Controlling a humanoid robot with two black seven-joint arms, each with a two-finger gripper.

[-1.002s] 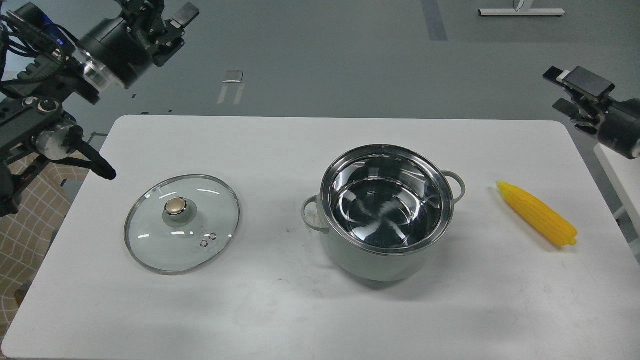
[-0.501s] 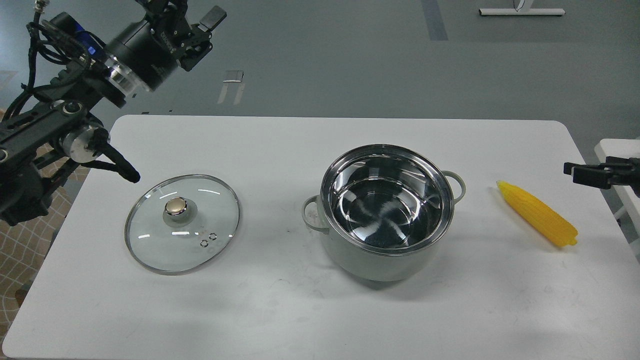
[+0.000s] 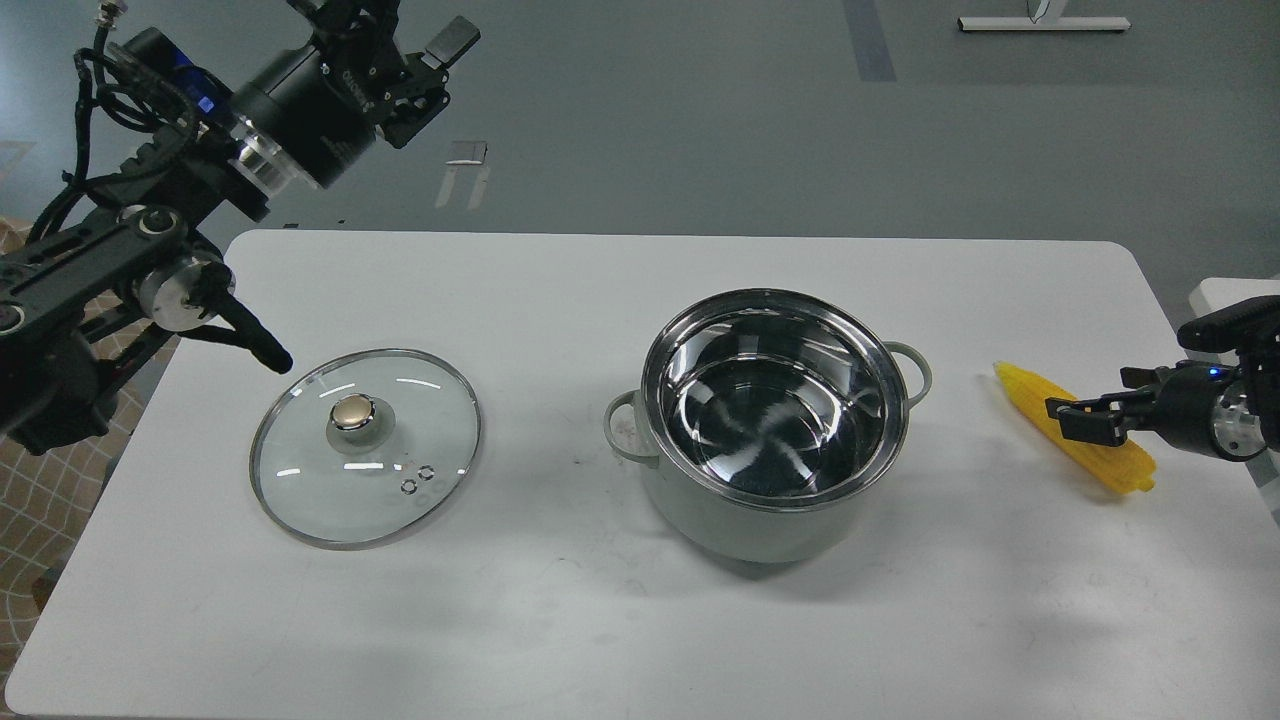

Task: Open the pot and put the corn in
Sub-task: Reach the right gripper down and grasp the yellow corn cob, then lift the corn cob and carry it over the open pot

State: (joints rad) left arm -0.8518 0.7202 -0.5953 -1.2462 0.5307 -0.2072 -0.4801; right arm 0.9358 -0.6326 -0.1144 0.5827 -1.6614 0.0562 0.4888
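My right fingers (image 3: 1078, 425) point in from the right edge, low over the middle of the corn (image 3: 1040, 408). They look dark and nearly end-on; I cannot tell whether they are spread or pressed together, nor whether they touch the cob. Right gripper (image 3: 1072, 418): at the corn, grasp not confirmed.

Left gripper (image 3: 425, 45): high at upper left, above the far edge of the table (image 3: 640, 620), well apart from everything on it. One finger pad shows clearly at the top and the other is lost against the black body, so I cannot tell its state either. It holds nothing that I can see.

Layout:
- Pot (image 3: 770, 425): upright, right of table centre, uncovered. Steel interior shows only reflections; nothing inside.
- Lid (image 3: 365, 447): flat on the table, knob up, well to the left of the pot, touching nothing.
- Corn: lying on the table to the right of the pot, pointed end toward the pot and slightly away from me, thick end near the right edge. Apart from the pot, with bare table between.

Progress, as I judge it:
- Opening: done. Lid is off and parked clear.
- Corn: not yet in. Not lifted as far as I can see.

Left to do: close on the cob, lift it, carry it left over the rim, release inside. The cob is shorter than the pot's mouth, so it should drop in lying down.
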